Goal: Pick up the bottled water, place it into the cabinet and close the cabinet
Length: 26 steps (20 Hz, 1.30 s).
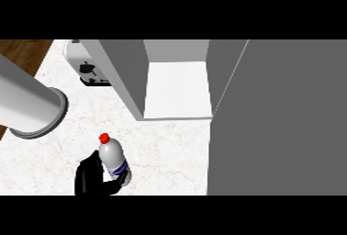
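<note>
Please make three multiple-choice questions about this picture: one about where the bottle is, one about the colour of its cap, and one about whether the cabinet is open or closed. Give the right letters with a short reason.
1. Where is the bottle?
A. inside the cabinet
B. in a hand, above the counter, in front of the cabinet
C. lying on the toaster

2. What colour is the bottle's cap?
A. red
B. green
C. white

3. What is the state of the cabinet?
A. closed
B. open, with the bottle inside
C. open, with its white floor bare

Answers:
1 B: the black hand curls its fingers round the bottle over the counter, short of the cabinet.
2 A: the cap at the bottle's top is red.
3 C: the door stands swung out at the right and the inside shows nothing on its floor.
</note>
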{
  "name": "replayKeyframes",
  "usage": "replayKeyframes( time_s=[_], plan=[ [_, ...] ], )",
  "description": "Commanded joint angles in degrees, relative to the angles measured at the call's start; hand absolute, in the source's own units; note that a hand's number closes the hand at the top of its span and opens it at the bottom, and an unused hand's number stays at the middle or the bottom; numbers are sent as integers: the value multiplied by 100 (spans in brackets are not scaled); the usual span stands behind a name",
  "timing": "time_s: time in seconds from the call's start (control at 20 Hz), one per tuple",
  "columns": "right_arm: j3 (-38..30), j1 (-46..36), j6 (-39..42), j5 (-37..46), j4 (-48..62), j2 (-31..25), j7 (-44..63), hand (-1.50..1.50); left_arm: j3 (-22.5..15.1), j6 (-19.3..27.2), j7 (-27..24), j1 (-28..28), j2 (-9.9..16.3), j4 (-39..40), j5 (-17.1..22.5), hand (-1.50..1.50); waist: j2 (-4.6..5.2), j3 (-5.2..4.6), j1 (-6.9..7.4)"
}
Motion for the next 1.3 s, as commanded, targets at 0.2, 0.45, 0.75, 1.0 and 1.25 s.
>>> replayKeyframes(
  time_s=[0.2,0.45,0.75,1.0,1.25],
  plan=[
    [4,285,-90,-237,-596,-90,276,-150,-576,-339,958,-425,-252,-427,-17,150,-17,-37,58],
    [-228,-125,-42,-388,-269,-143,246,-150,-821,93,1487,-571,-259,-723,-3,150,-9,-38,68],
    [17,290,-124,-242,-610,-111,275,-150,-1499,1193,2559,-980,-261,-1964,406,150,-31,-35,73],
    [-251,203,79,-440,-150,-151,-166,-150,-1961,2329,2318,-2009,-262,-1331,157,150,-12,-37,-62],
    [-496,-181,-121,-743,-662,-134,694,-150,-2424,2890,2631,-2291,-262,-1511,360,150,14,-41,28]
  ],
)
